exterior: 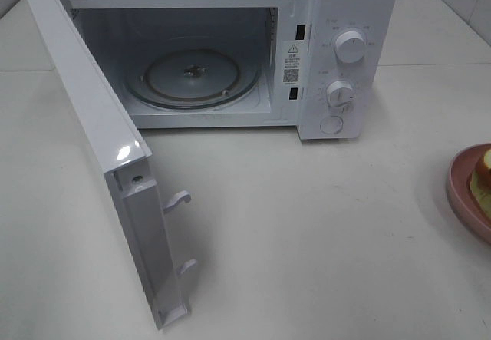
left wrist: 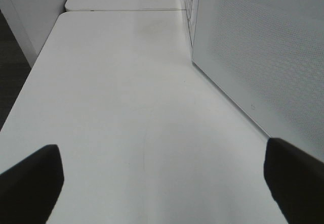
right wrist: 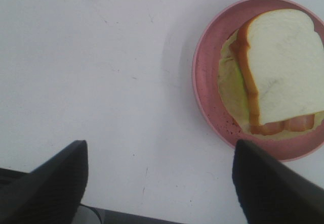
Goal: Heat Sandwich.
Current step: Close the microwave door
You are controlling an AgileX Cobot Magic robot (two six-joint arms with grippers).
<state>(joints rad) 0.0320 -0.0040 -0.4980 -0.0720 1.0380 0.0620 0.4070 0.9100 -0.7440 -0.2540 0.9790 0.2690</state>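
Observation:
The sandwich (right wrist: 283,77), white bread with an orange crust and pale green filling, lies on a round pink plate (right wrist: 207,82). In the exterior high view only a sliver of the sandwich (exterior: 483,170) and the plate (exterior: 460,194) shows at the right edge of the table. My right gripper (right wrist: 159,183) hovers open above bare table beside the plate, holding nothing. My left gripper (left wrist: 157,183) is open over bare table, next to the open microwave door (left wrist: 263,57). Neither gripper shows in the exterior high view.
A white microwave (exterior: 337,56) stands at the back with its door (exterior: 100,148) swung wide open to the left, reaching toward the table's front. A glass turntable (exterior: 192,75) lies inside. Two knobs (exterior: 350,47) sit on its right panel.

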